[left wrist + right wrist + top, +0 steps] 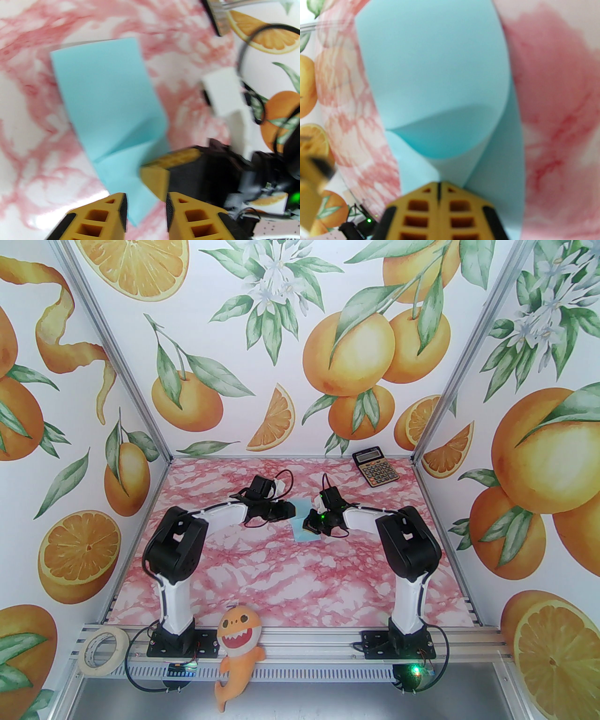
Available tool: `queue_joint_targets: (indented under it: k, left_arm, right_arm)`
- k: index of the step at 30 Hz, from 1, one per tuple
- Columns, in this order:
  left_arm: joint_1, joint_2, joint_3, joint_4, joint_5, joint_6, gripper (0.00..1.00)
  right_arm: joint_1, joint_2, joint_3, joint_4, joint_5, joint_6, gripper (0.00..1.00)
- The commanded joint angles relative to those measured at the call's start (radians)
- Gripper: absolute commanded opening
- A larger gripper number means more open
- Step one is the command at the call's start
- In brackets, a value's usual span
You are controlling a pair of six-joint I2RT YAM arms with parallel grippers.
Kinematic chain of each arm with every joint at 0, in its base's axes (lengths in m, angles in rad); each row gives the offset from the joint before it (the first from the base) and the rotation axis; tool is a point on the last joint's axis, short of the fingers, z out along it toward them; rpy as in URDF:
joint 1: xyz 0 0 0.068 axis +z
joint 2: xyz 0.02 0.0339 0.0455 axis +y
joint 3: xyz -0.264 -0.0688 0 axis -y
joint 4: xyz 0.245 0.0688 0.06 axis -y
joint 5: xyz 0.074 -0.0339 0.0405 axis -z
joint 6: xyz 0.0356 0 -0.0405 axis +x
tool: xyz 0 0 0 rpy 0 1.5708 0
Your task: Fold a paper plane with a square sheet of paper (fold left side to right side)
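You look into booth: three walls [300,333] papered white, printed with big oranges, slices, curled peel, green leaves, white blossoms. Aluminium posts [119,357] stand in both back corners. Counter [290,577] has pink-and-white marble pattern. Slotted aluminium rail [304,648] runs along your near edge, grey surface [328,699] below it. Light bright, even; shadows soft.

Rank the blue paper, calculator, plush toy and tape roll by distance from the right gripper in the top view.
From the right gripper:
1. blue paper, at its fingertips, mid-table.
2. calculator, far right corner.
3. plush toy, near edge, centre.
4. tape roll, near left corner.
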Motion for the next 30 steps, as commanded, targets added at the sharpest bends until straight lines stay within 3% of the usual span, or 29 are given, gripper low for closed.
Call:
queue_joint_targets:
  k: [1, 6, 30]
  left_arm:
    - [-0.037, -0.004, -0.05, 0.016, 0.044, -0.028, 0.2]
    - [-0.054, 0.037, -0.076, 0.064, 0.074, -0.06, 0.12]
    - [-0.07, 0.131, -0.048, -0.004, 0.034, 0.03, 0.11]
  right_arm:
    - [-0.005, 0.019, -0.028, -0.038, 0.061, 0.0, 0.0]
    - [-0.005, 0.018, -0.033, -0.031, 0.057, 0.008, 0.0]
    - [-0.008, -0.024, -0.062, 0.007, 0.035, 0.019, 0.03]
